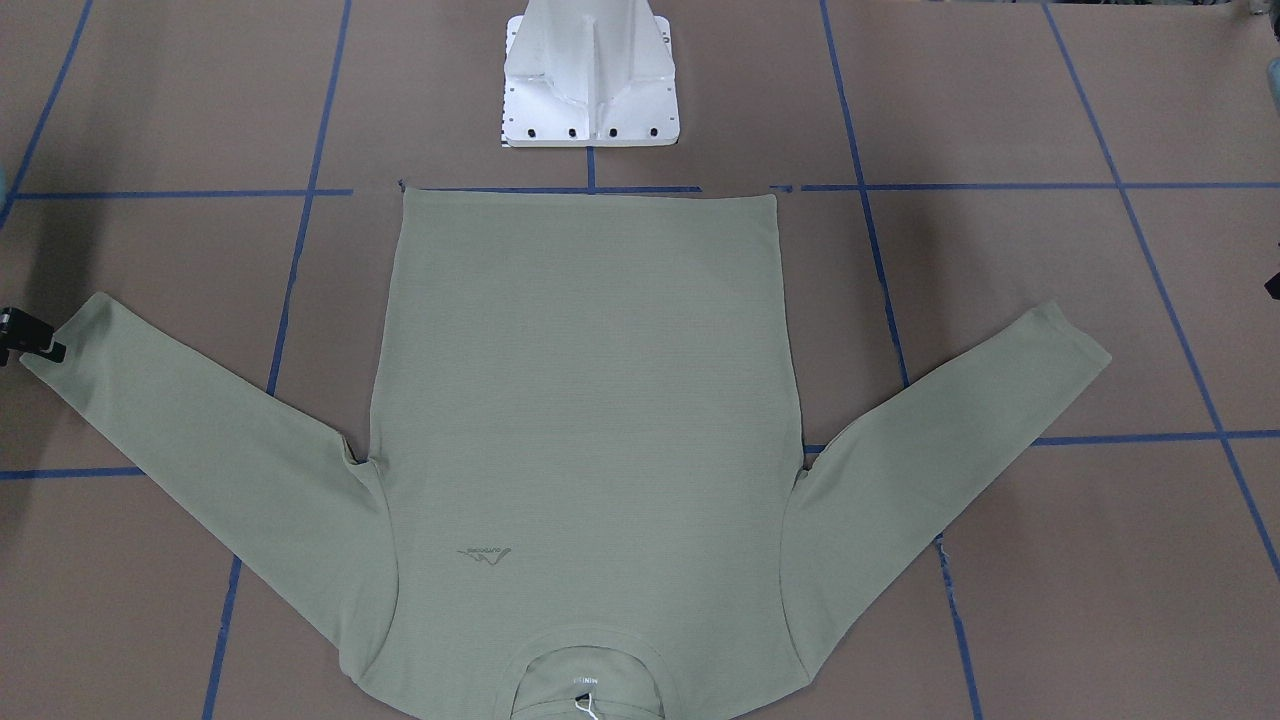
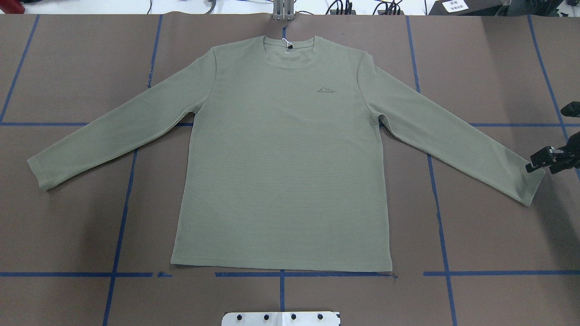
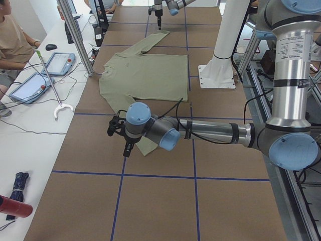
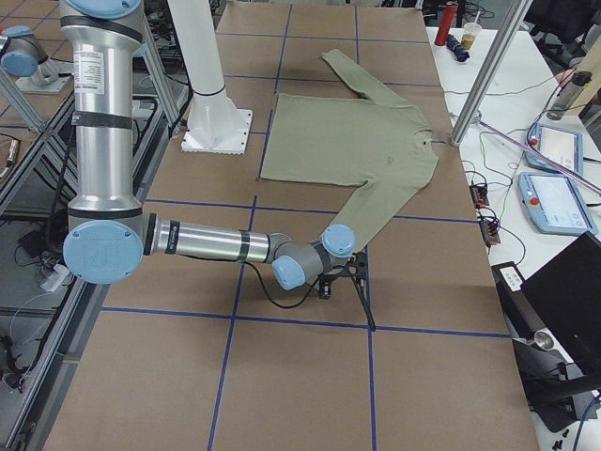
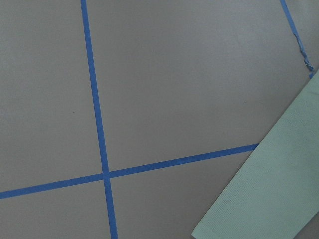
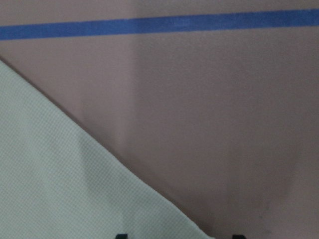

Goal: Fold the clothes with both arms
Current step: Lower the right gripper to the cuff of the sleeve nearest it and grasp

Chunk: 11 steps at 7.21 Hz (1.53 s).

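at one cuff [image 2: 531,186] of the shirt [image 2: 281,158] hangs the right claw [image 2: 541,162].

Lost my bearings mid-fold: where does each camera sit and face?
Front-facing: across the table, facing the pedestal; right gripper at left edge.
Overhead: behind the pedestal, down on the shirt; right gripper at right edge.
Exterior left: table's left end; left arm near.
Exterior right: right end; right arm near.
Left wrist: over a cuff; no gripper shows.
Right wrist: sleeve edge, two fingertips.
Front-facing and overhead share the pedestal.
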Available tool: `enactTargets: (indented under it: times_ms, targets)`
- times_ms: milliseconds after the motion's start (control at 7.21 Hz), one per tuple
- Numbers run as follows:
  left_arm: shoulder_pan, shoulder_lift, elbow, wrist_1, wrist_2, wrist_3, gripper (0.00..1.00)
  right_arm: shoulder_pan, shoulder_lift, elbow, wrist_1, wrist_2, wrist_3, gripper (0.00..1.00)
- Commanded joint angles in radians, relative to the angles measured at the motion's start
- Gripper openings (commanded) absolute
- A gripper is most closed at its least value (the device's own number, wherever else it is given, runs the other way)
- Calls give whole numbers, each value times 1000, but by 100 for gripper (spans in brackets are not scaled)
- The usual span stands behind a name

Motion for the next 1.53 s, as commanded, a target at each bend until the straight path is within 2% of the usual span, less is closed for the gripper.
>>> enactTargets:
  times_ms: [0,139,278,555,833,971,1110,1388]
  targets:
    - [0,-2,3,-1,1,1,99,0,-12,-11,-1,0,3,70]
    - [0,-2,3,-1,2,2,99,0,-10,-14,-2,0,9,42]
    - [0,-2,3,-1,2,4,99,0,-6,-14,-2,1,6,0]
    - [0,-1,10,-2,2,10,99,3,5,-10,-5,21,8,0]
    - [0,-1,10,-2,2,10,99,41,22,1,-10,92,9,0]
    - [0,-1,9,-2,0,10,99,73,16,81,-16,130,61,0]
    - [0,-1,9,-2,0,8,99,67,28,178,-31,129,219,0]
    - [0,1,18,-4,0,8,99,31,136,271,-33,133,490,0]
